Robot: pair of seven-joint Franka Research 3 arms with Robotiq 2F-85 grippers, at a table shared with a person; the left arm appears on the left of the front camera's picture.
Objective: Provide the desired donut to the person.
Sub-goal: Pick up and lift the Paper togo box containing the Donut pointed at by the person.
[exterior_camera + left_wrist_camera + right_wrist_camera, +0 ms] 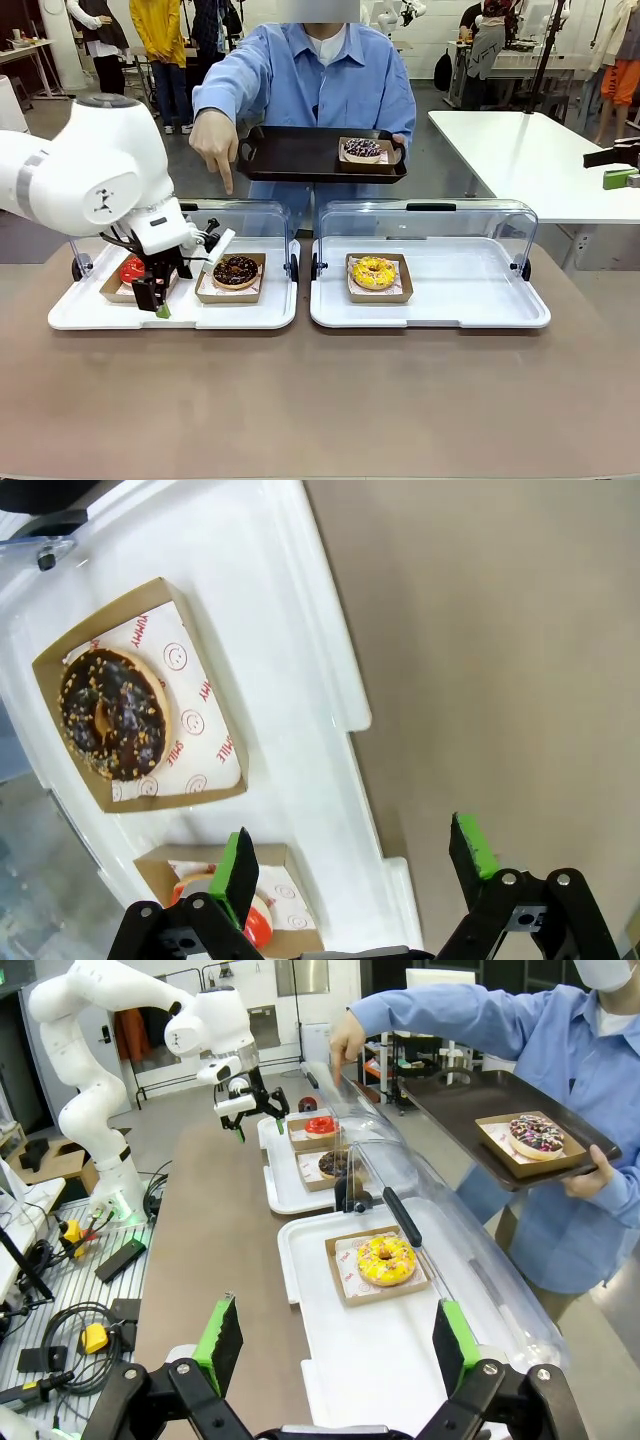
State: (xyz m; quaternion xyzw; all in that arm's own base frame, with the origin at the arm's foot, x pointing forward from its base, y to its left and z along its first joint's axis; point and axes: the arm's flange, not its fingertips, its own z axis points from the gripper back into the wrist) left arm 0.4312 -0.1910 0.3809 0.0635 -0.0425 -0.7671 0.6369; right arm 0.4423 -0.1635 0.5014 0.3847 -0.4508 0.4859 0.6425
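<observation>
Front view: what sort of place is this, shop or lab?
Probably a robotics lab staged as a donut counter: a white robot arm beside loose cables, lidded display trays on a plain table, and a white work table beside the person.

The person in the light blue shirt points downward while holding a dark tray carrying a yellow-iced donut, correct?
No. The front view shows a dark-iced, sprinkled donut on the dark rectangular tray, not a yellow one; the person in the light blue shirt does point downward.
</observation>
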